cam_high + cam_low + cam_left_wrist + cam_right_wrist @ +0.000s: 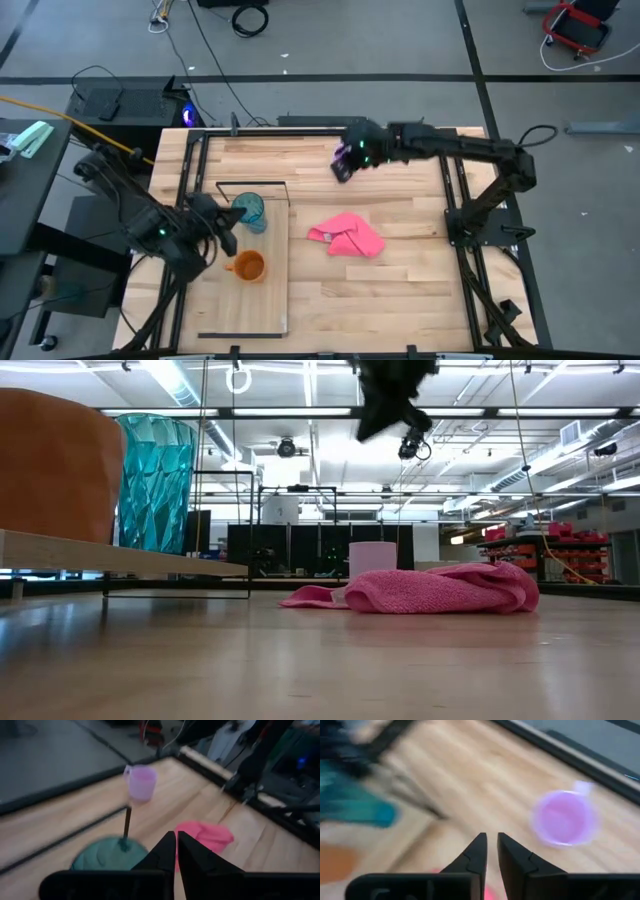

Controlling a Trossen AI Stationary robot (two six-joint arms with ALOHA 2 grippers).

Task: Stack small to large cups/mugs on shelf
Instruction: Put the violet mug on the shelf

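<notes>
Two cups already sit on the shelf (pixel 262 300), and one cup is not there yet. From above, you see the teal tumbler (pixel 251 211) and the orange mug (pixel 247 265) on the plank, near each other. Your left tool (pixel 228 230) is moving just beside them, between the two. Your right tool (pixel 343 166) hangs over the far part of the surface (pixel 400 290), and the arm hides the lilac mug in this view. The pink cloth (pixel 348 236) lies in the middle, well apart from the shelf. I think your step now is going for the lilac mug.

From the low view, the lilac mug (pixel 372 558) stands upright behind the cloth (pixel 430 588). Your right tool (pixel 388 410) is high above it and not touching it. The orange mug (pixel 55 465) and the tumbler (pixel 155 482) stand side by side on the shelf (pixel 120 560).

From the left wrist, the left tool (pixel 176 851) has its two fingers pressed together and holds nothing. The tumbler (pixel 107 857) is right under it. The lilac mug (pixel 140 782) is far off.

From the right wrist, the right tool (pixel 489 851) has its fingers almost together, with only a thin gap, and holds nothing. The lilac mug (pixel 564 818) sits off to one side, not between the fingers. Next, I think you need to spread the fingers, line up over the mug's rim, and go down.
</notes>
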